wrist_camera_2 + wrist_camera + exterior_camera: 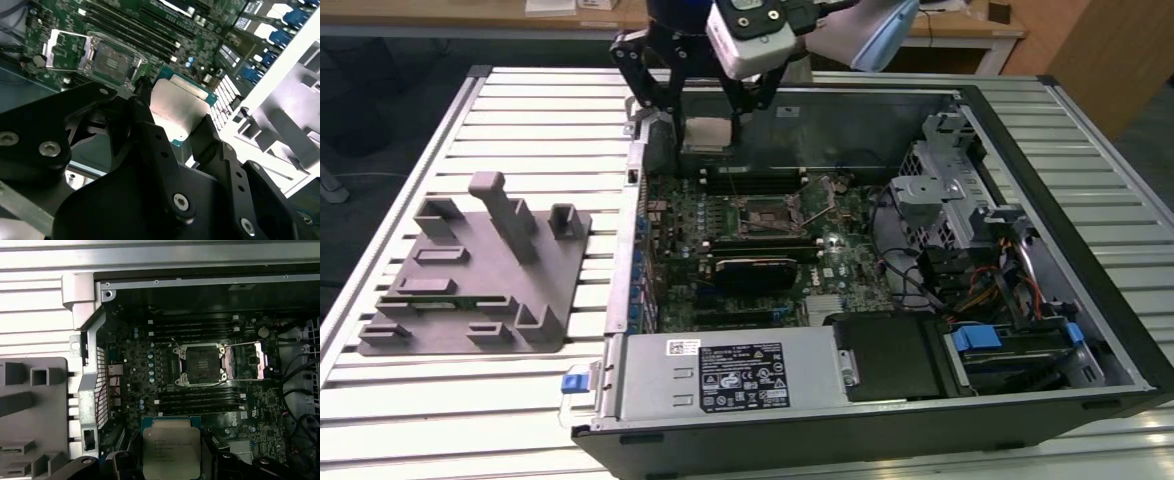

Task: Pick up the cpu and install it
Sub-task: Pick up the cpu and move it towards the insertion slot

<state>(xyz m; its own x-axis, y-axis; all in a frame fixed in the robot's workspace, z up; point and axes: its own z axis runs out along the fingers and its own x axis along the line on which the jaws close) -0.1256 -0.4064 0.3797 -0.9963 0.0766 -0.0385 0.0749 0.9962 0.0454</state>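
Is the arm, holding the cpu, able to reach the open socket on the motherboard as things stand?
Probably yes. The end effector grips the cpu above the motherboard; the socket lies with its frame swung open, and nothing stands over it.

One cpu (171, 449), one gripper (175, 117), two fingers (150, 135) on it. And there: one open case (854, 440), one motherboard (841, 270), one socket (202, 365), one power supply (720, 375). Beside the case, one grey tray (454, 265). Memory sticks (195, 327) sit in two banks; how many per bank, I can't tell.
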